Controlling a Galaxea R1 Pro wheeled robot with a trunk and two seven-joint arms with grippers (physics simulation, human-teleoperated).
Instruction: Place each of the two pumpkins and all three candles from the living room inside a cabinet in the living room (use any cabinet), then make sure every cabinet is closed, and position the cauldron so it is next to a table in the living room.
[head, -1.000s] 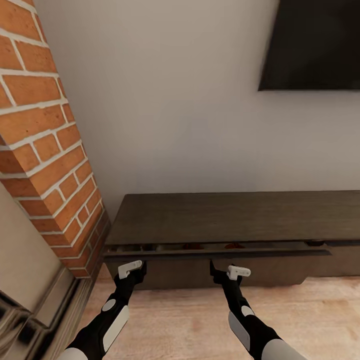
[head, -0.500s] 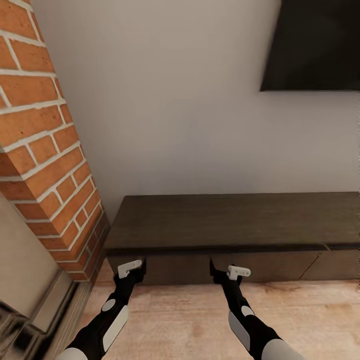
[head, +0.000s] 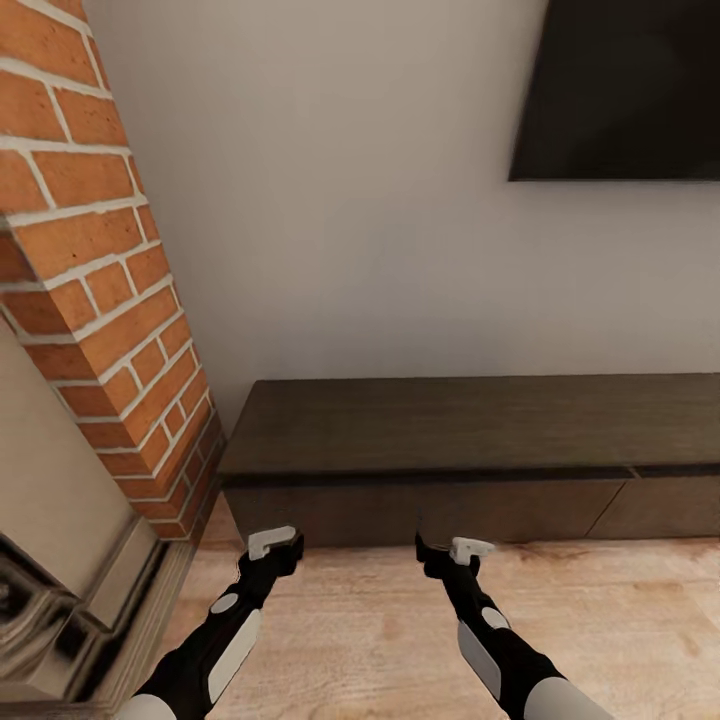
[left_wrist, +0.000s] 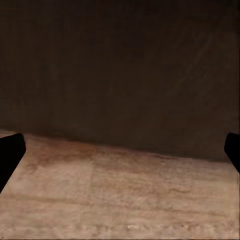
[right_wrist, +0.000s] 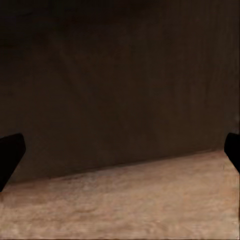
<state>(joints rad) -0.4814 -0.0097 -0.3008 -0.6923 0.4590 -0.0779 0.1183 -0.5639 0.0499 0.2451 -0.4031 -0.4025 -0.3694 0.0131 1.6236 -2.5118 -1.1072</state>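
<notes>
The long dark-brown cabinet (head: 470, 430) stands against the white wall, its flat drawer fronts (head: 330, 510) shut flush. My left gripper (head: 284, 548) and right gripper (head: 432, 552) hover low over the floor, a short gap before the left drawer front. The left wrist view has the dark drawer front (left_wrist: 120, 70) straight ahead, with the left gripper (left_wrist: 120, 150) open and one fingertip (left_wrist: 10, 150) at each side. The right gripper (right_wrist: 120, 150) is likewise open and empty before the same front (right_wrist: 120, 75). Pumpkins, candles, cauldron and table are out of view.
A red brick fireplace column (head: 90, 260) rises at the left, with its stone surround (head: 60, 600) beside my left arm. A black TV (head: 620, 90) hangs on the wall at upper right. Light wood floor (head: 350, 630) runs in front of the cabinet.
One second ago the left drawer stood slightly open with orange shapes inside; it then closed flush. Since then the view has pulled back slightly and both grippers sit a little off the front.
</notes>
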